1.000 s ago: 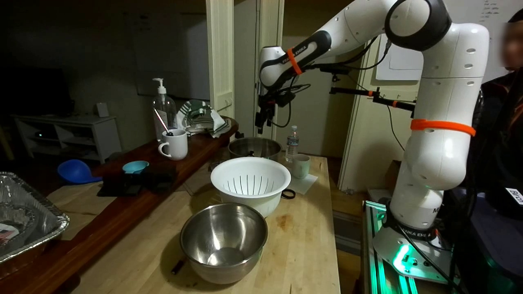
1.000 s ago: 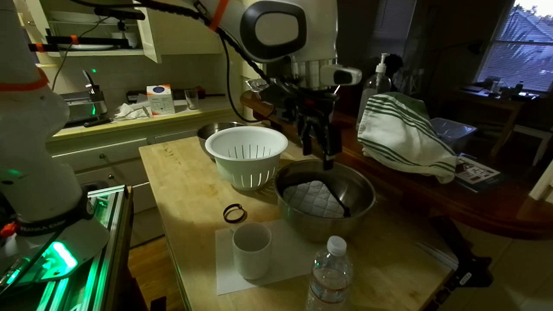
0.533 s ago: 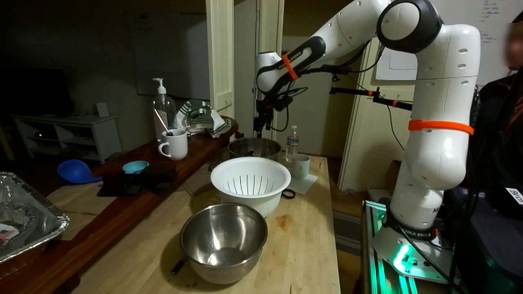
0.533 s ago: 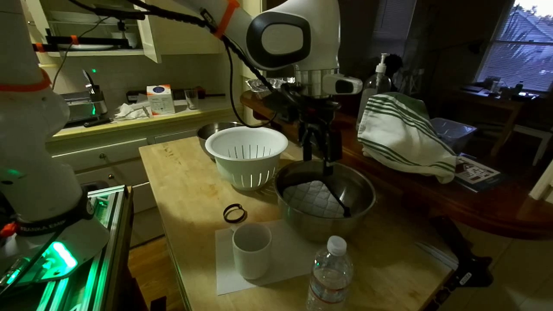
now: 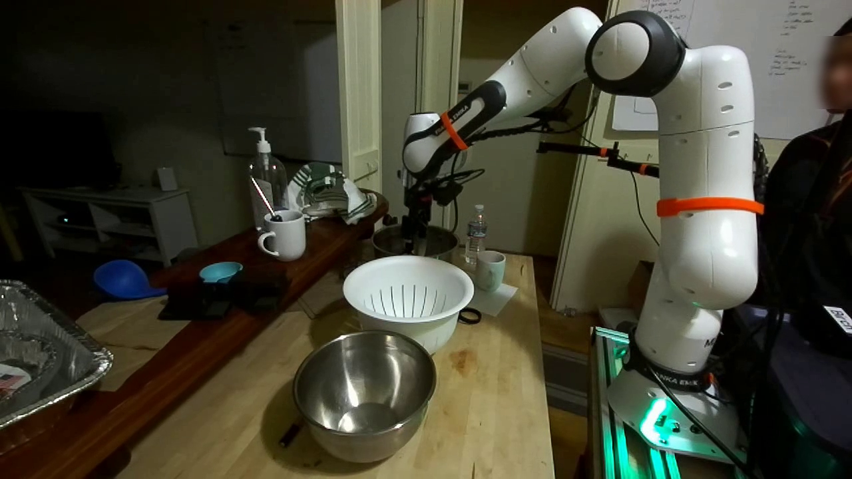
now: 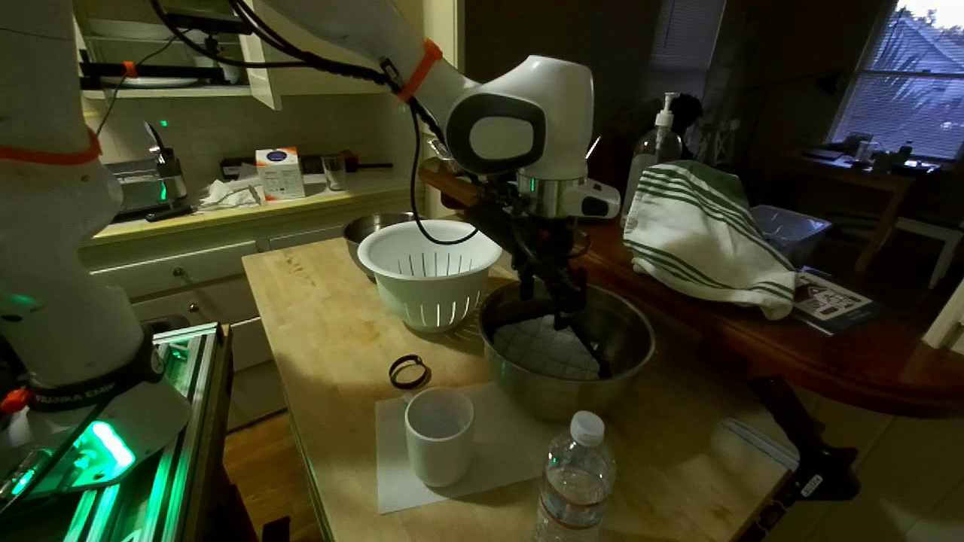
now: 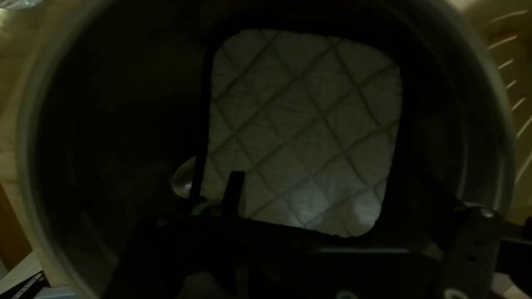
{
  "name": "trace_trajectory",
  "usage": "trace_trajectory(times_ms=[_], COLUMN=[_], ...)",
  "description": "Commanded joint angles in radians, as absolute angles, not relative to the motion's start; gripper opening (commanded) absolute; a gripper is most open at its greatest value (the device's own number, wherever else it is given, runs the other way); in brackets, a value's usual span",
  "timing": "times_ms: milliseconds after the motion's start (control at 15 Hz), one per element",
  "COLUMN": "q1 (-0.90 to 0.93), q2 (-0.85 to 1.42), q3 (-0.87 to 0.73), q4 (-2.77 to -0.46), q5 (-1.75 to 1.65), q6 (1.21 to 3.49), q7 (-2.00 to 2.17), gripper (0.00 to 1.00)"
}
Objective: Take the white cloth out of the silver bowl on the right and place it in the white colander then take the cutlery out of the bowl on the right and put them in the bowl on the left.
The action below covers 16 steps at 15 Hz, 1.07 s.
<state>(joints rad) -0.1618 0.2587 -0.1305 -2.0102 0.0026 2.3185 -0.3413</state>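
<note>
Since the earlier frame, the glossy white robot arm (image 5: 705, 166) has come lower, taking its black, angular gripper (image 6: 545, 305) from above the rim down into the wide, round steel bowl (image 6: 553, 399), its fingers (image 7: 235, 189) parted broadly. Beneath spreads the pale, grained wooden tabletop (image 5: 492, 399), flanked by a dark, varnished wooden ledge (image 6: 866, 369). That wide bowl, dull in the shade, shares the tabletop with a polished round steel bowl (image 5: 363, 446); between the two stands the round white plastic colander (image 6: 433, 297), rim flared and sides slotted. A white, green-striped fabric towel (image 6: 708, 241) slumps over the ledge. A white paper sheet (image 6: 497, 452) lies beside the wide bowl. Inside that bowl, below the gripper, is the quilted white cloth (image 7: 305, 128), a rounded square stitched in diamonds and edged in black; whether a fingertip touches it I cannot tell. A clear plastic bottle (image 6: 576, 482) stands near a pale, cylindrical mug (image 6: 440, 444), which rests on the paper; a thin black ring (image 6: 407, 385) lies close by. In the wrist view, shiny, rounded metal cutlery (image 7: 184, 178) peeps from the cloth's edge.
</note>
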Motion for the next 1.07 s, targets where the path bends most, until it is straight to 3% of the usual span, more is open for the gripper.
trace_trajectory(times_ms=[0, 1000], q1=[-0.197, -0.249], q2=[0.337, 0.466], q3=[-0.09, -0.033], q4=[-1.967, -1.858], q5=[0.077, 0.13], q6=[2.344, 2.334], q7=[-0.402, -0.442], gripper=[1.0, 1.0])
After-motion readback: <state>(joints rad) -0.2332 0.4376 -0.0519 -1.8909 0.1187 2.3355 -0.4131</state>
